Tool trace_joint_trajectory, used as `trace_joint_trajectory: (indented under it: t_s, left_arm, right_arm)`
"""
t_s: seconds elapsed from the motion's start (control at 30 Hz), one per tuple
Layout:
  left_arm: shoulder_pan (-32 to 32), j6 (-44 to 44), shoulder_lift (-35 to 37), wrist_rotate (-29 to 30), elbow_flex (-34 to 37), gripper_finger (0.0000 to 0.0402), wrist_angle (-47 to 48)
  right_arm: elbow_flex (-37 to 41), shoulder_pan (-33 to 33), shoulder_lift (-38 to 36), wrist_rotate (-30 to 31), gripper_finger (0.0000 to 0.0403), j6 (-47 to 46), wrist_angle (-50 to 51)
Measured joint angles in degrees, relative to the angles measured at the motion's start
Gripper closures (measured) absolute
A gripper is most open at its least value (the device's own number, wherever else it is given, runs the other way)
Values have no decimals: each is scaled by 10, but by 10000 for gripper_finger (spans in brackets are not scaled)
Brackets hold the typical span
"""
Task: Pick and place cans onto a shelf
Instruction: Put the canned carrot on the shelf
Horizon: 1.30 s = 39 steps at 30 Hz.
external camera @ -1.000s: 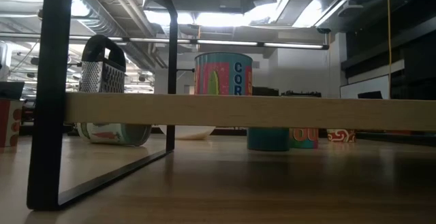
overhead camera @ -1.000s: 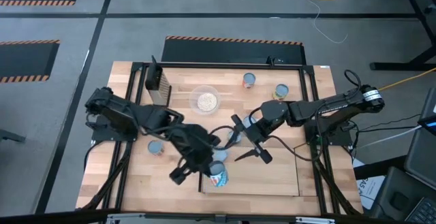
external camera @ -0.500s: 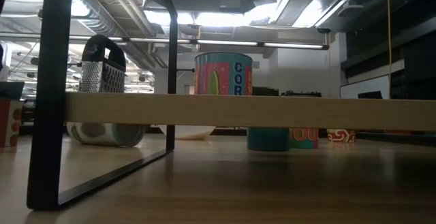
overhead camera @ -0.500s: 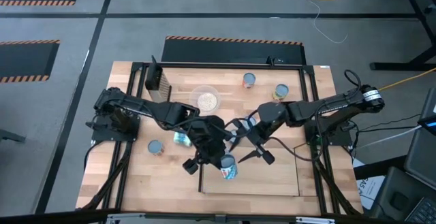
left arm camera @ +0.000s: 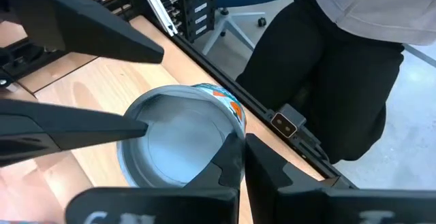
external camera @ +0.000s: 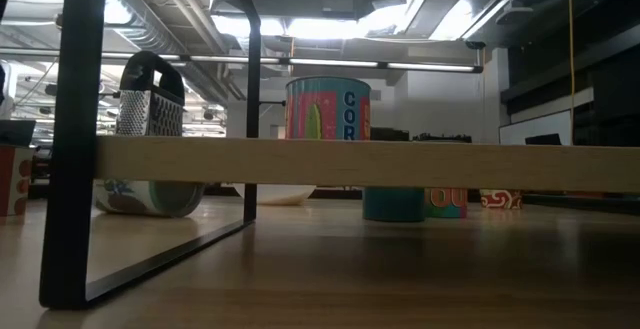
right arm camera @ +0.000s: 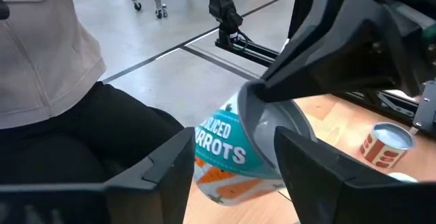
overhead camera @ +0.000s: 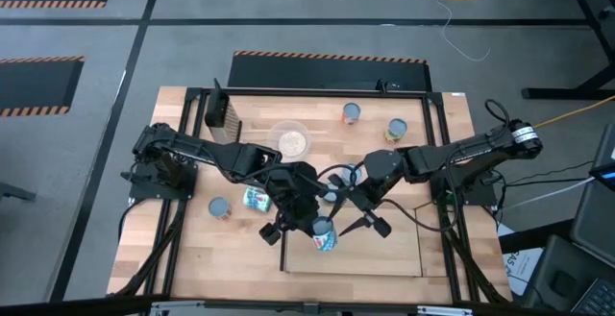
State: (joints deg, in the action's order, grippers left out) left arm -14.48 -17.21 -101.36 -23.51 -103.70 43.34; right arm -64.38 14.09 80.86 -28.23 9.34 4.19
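Near the front edge of the table (overhead camera: 192,258), the shelf (overhead camera: 384,254) lies flat; the low view shows it as a raised light-wood board (external camera: 400,162) on a dark frame.

Over the shelf's left part, the left gripper (overhead camera: 306,222) holds a carrots can (overhead camera: 323,235) with its fingers closed on the rim, one inside and one outside, as the left wrist view shows at the can's open grey top (left arm camera: 178,142). The right wrist view alone gives the teal label, reading "CARROTS" (right arm camera: 228,152), with the can tilted.

The right gripper (overhead camera: 360,210) is just to the right of that can, its fingers half open at its right edge and not clamped.

Left of the grippers, a teal can (overhead camera: 255,198) lies on its side on the table; the low view shows it under the shelf board (external camera: 150,197). Farther left stands another can (overhead camera: 220,207).

Toward the far side, a clear bowl (overhead camera: 289,141) holds pale grains. A box grater (overhead camera: 222,116) stands left of it. Two more cans stand at far right, one blue-topped (overhead camera: 352,113), one yellowish (overhead camera: 396,128).

Both wrist views show a person beyond the table in dark trousers (left arm camera: 327,67).
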Motion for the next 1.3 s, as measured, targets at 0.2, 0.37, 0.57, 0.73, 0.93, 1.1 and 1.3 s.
trace_joint_trajectory:
  t_s: [0.2,0.37,0.57,0.73,0.93,1.1,1.3]
  left_arm:
    - [0,0,0,-8,0,401,-1]
    - [1,0,0,-12,0,401,-1]
    - [4,-6,0,-16,0,401,-4]
    - [4,-14,0,-17,0,401,-4]
    - [4,-15,0,-18,0,401,-4]
    - [4,-32,0,-20,0,401,-4]
    - [4,-45,0,-30,0,401,-5]
  right_arm:
    - [0,0,0,1,216,2,9]
    - [0,0,2,1,229,2,15]
    - [0,0,2,1,243,2,16]
    - [0,0,2,1,244,29,25]
    - [0,0,2,2,244,33,28]
    - [0,0,2,2,244,33,28]
    - [0,0,2,-8,244,41,29]
